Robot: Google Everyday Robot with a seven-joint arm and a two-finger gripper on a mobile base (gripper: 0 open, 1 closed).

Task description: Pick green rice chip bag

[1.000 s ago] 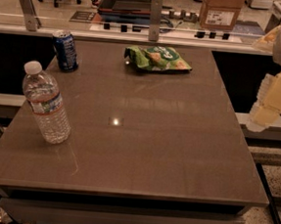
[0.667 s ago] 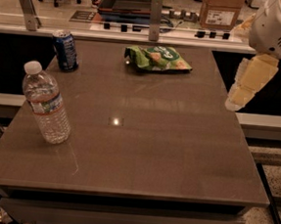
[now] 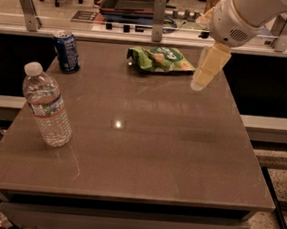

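Three containers, one gripper: approach stage of the bag pick.

Item 1, flat crinkled bright-green rice chip bag (image 3: 161,59) with white lettering, lies at 12 o'clock on the brown glossy table top (image 3: 145,152), near the far edge and untouched; its contents are hidden by the wrapper. Item 2, cream-coloured parallel-jaw gripper (image 3: 207,69), hangs above the table at 1 o'clock, just beside the bag on its 3 o'clock side and apart from it; the jaws are spread. Judged step: reach, grasp not yet made. Next move calls for a shift toward 9 o'clock over the bag, then a descent with jaws spread. Item 3, blue cylindrical soda can (image 3: 66,51), stands upright at 10 o'clock, fill unseen. Item 4, clear plastic water bottle (image 3: 47,109), white cap on, stands upright at 9 o'clock, water level unclear.
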